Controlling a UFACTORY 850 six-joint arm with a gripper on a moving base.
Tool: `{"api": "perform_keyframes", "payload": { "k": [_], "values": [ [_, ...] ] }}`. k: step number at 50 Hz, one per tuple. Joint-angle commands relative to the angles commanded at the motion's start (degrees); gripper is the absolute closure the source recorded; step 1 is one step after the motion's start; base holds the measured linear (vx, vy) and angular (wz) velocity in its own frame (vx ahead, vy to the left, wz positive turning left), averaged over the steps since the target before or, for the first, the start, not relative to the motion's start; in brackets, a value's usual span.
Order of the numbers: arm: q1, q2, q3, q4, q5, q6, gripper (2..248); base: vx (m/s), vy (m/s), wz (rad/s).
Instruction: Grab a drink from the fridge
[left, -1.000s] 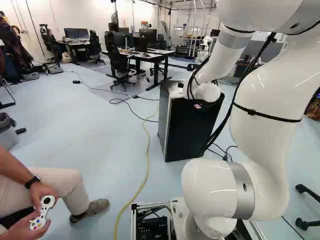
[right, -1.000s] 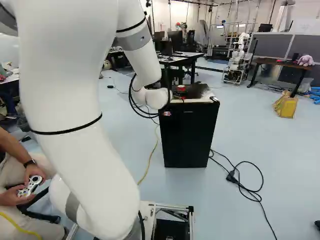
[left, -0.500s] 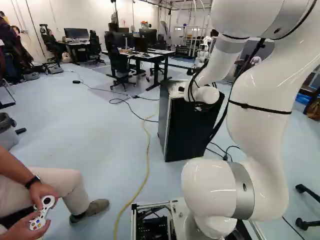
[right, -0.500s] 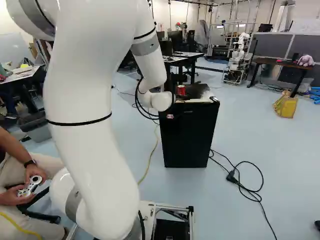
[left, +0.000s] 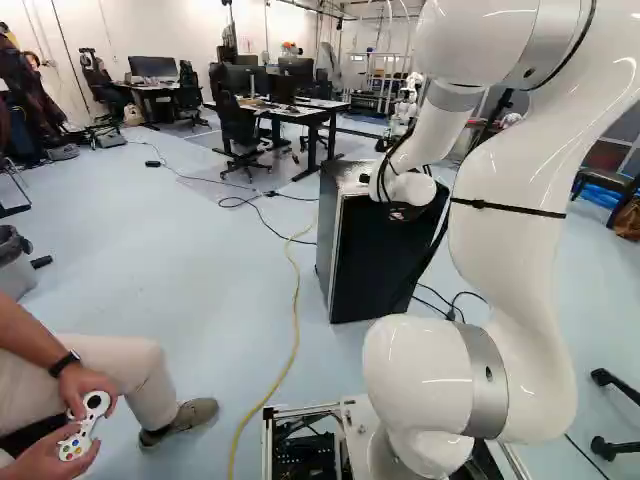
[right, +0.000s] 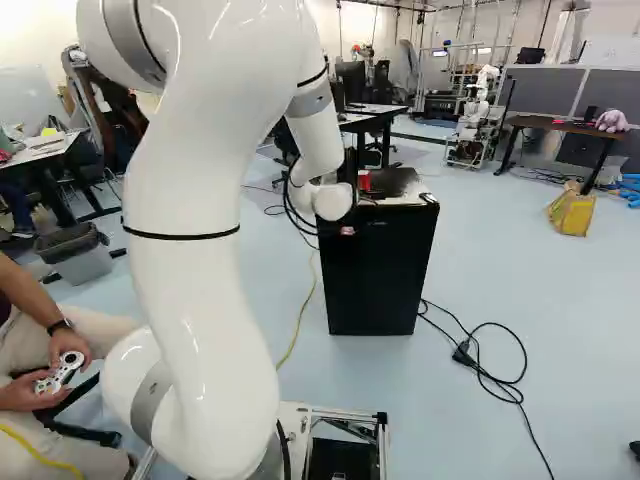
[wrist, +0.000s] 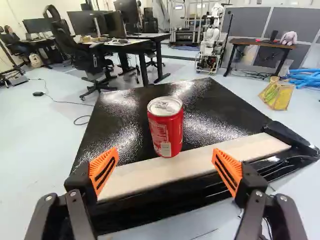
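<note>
Wrist view told me most: the gripper (wrist: 165, 150) stood wide open, its orange pads (wrist: 104, 171) set well apart, wider than the red soda can (wrist: 166, 127), and with nothing held. The can stood upright on top of the black mini fridge (right: 375, 285), ahead of the jaws and roughly midway between their lines, its foot at the pale strip (wrist: 145, 174) along the near edge. I couldn't tell whether it rested partly on that strip.

From where I stood, the approach looked next: straight ahead, both pads past the can's sides, then a close. A sideways drift, to my mind, would have put one fingertip into the can and shoved it, or tipped it, since it looked tall for its base. Coming in too low risked catching the strip, or the dark fitting (wrist: 285, 133) ahead of the jaws and off to one side. Closing too early might have pinched only the near curve and squeezed the can away across the glossy top. The loose cables (right: 291, 215) by the white arm (right: 195, 310) could have snagged on the fridge's edge too.
</note>
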Motion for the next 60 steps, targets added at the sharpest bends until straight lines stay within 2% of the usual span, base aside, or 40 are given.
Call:
{"api": "perform_keyframes", "payload": {
  "k": [27, 45, 46, 50, 51, 56, 57, 60],
  "values": [
    [-0.40, -5.20, -6.65, 0.00, 0.00, 0.00, 3, 0.000, 0.000, 0.000],
    [-0.33, -6.14, -7.87, 0.00, 0.00, 0.00, 3, 0.000, 0.000, 0.000],
    [-0.33, -6.15, -7.88, 0.00, 0.00, 0.00, 16, 0.000, 0.000, 0.000],
    [-0.33, -6.15, -7.88, 0.00, 0.00, 0.00, 16, 0.000, 0.000, 0.000],
    [-0.33, -6.15, -7.88, 0.00, 0.00, 0.00, 54, 0.000, 0.000, 0.000],
    [-0.33, -6.15, -7.88, 0.00, 0.00, 0.00, 54, 0.000, 0.000, 0.000],
    [-0.33, -6.15, -7.88, 0.00, 0.00, 0.00, 92, 0.000, 0.000, 0.000],
    [-0.33, -6.15, -7.88, 0.00, 0.00, 0.00, 92, 0.000, 0.000, 0.000]
  ]
}}
